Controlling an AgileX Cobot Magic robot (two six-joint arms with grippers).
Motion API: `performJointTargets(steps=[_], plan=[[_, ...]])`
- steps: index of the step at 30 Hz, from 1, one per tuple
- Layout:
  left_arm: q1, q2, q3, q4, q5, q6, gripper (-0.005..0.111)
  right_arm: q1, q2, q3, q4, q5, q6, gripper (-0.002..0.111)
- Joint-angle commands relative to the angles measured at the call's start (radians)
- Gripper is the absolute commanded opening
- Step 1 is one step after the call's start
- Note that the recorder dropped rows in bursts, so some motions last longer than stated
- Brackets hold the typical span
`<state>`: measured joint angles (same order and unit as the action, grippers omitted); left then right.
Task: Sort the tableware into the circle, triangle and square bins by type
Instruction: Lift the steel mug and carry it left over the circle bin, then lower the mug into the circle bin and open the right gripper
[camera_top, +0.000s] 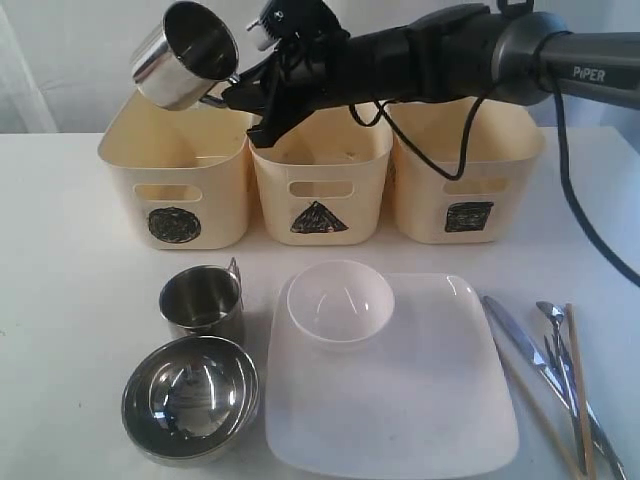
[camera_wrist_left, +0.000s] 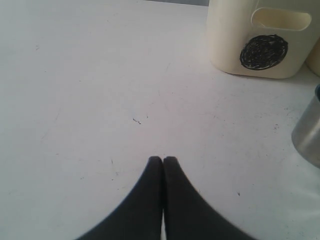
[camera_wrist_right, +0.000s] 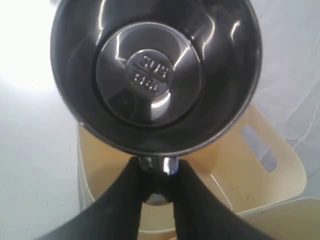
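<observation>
Right gripper (camera_wrist_right: 156, 169) clamps what looks like the handle of a steel mug (camera_wrist_right: 150, 75), holding it tilted above the circle bin (camera_top: 175, 175) at the desk's (camera_top: 60, 300) far edge. Left gripper (camera_wrist_left: 163, 161), jaws pressed together, hangs over the desk near that bin.

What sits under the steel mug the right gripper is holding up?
The circle-marked bin lies below the mug, which the right gripper holds by its handle. Its visible inside wall is bare; the mug covers most of the bin's floor.
</observation>
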<state>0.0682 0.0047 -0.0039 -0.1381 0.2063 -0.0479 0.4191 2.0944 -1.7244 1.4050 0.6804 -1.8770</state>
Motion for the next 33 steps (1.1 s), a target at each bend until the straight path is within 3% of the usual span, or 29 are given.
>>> performJointTargets(steps=[1, 16, 24, 33], plan=[[-0.001, -0.005, 0.004, -0.003, -0.004, 0.001, 0.000, 0.013, 0.014, -0.011, 0.017, -0.008, 0.000, 0.000], [-0.001, -0.005, 0.004, -0.003, -0.004, 0.001, 0.000, 0.042, 0.077, -0.024, 0.018, -0.145, 0.010, 0.001], [-0.001, -0.005, 0.004, -0.003, -0.004, 0.001, 0.000, 0.042, 0.087, -0.047, 0.018, -0.150, 0.084, 0.034], [-0.001, -0.005, 0.004, -0.003, -0.004, 0.001, 0.000, 0.042, 0.081, -0.060, 0.018, -0.147, 0.114, 0.040]])
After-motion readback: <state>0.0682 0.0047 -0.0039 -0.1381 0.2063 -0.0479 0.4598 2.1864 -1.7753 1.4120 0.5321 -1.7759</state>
